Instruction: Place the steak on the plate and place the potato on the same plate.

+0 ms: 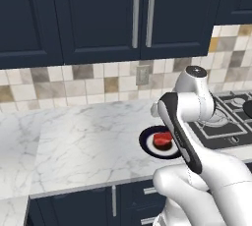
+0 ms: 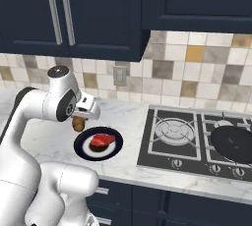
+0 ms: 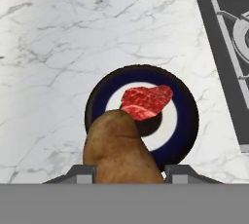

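Note:
The plate (image 3: 188, 121), with a navy rim, a white ring and a dark centre, rests on the marble counter near its front edge. The red steak (image 3: 146, 102) lies flat on the plate's middle. My gripper (image 3: 129, 172) hangs above the plate's near-left rim, shut on the brown potato (image 3: 119, 150), which is held clear of the plate. From the right base view, the potato (image 2: 78, 124) sits under my gripper (image 2: 78, 121), just above and left of the plate (image 2: 81, 147) with the steak (image 2: 101, 140). In the left base view my own arm covers part of the plate (image 1: 146, 141) and steak (image 1: 162, 140).
A black stove (image 2: 197, 141) lies right of the plate, with a black frying pan (image 2: 234, 144) on its right burner. Marble counter (image 1: 78, 136) stretches to the left. Tiled backsplash and dark cabinets rise behind.

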